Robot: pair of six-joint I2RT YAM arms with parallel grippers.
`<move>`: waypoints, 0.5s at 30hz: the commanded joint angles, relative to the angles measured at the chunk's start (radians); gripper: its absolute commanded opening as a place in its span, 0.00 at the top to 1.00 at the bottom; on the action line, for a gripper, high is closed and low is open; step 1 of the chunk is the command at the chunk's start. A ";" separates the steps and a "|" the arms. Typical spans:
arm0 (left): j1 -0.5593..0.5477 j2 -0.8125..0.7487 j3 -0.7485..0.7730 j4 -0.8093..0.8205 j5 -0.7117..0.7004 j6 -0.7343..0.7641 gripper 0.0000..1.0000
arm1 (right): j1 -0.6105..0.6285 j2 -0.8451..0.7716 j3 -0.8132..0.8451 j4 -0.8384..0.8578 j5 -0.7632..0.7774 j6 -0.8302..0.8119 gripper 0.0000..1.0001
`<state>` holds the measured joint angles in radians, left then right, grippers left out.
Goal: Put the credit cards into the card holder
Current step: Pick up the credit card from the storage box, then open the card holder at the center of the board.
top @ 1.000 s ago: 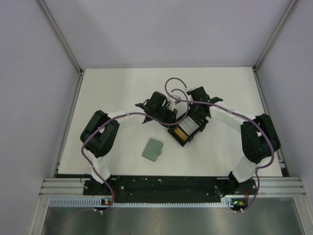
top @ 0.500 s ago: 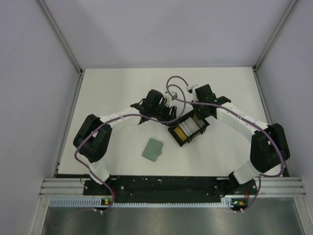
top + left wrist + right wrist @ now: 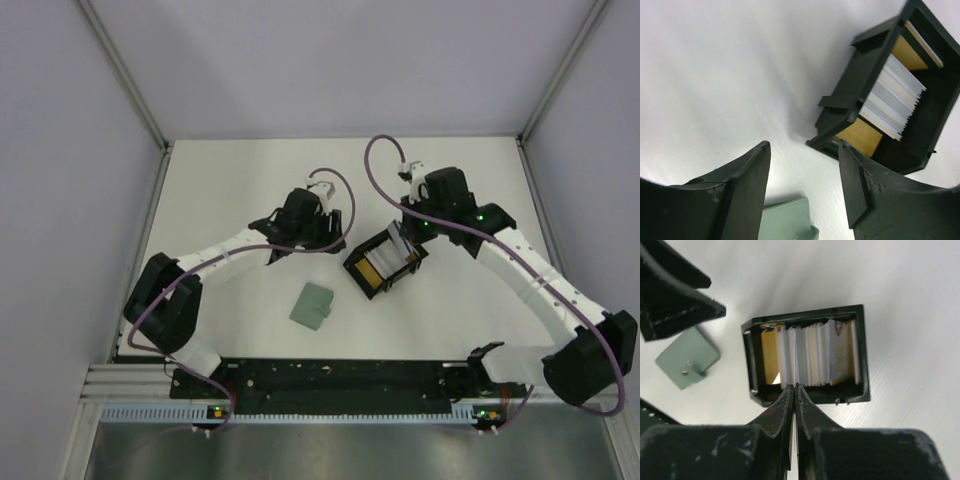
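As seen from above, thin plastic credit cards, white, grey and yellow-orange, stood on edge in a row inside a black open plastic box. Box's long axis slanted from near-left to far-right; card faces set across that axis, free edges upward.

Right gripper pressed together on the upper edge of one pale card, seen edge-on as a thin light line running from the fingertips over the row. Card lifted clear of the row.

Small flat sage-green card holder closed and lying flat near the box, on its near-left side and apart from it. Turned corner-on to the table's near edge, snap tab on the near-right side.

Left gripper spread apart with nothing between, hanging above bare surface between holder and box.

Matte white table underneath. Pale lilac-grey walls on three sides, aluminium frame posts at the corners, black base bar on a ribbed metal rail along the near edge.
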<state>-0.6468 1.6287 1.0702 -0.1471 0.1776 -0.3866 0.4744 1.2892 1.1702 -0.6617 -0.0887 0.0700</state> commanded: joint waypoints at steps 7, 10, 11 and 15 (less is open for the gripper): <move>0.019 -0.249 -0.176 -0.078 -0.309 -0.216 0.30 | 0.305 -0.186 -0.236 -0.102 -0.024 0.247 1.00; 0.018 -0.312 -0.251 -0.086 -0.329 -0.253 0.27 | 0.374 -0.220 -0.329 -0.058 0.049 0.319 1.00; 0.019 -0.332 -0.275 -0.082 -0.334 -0.258 0.26 | 0.392 -0.226 -0.351 -0.043 0.072 0.333 1.00; 0.019 -0.383 -0.322 -0.088 -0.363 -0.268 0.26 | 0.437 -0.219 -0.421 0.031 0.148 0.373 1.00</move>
<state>-0.6285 1.3067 0.7803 -0.2398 -0.1268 -0.6140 0.8772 1.1011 0.7753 -0.7250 -0.0494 0.3576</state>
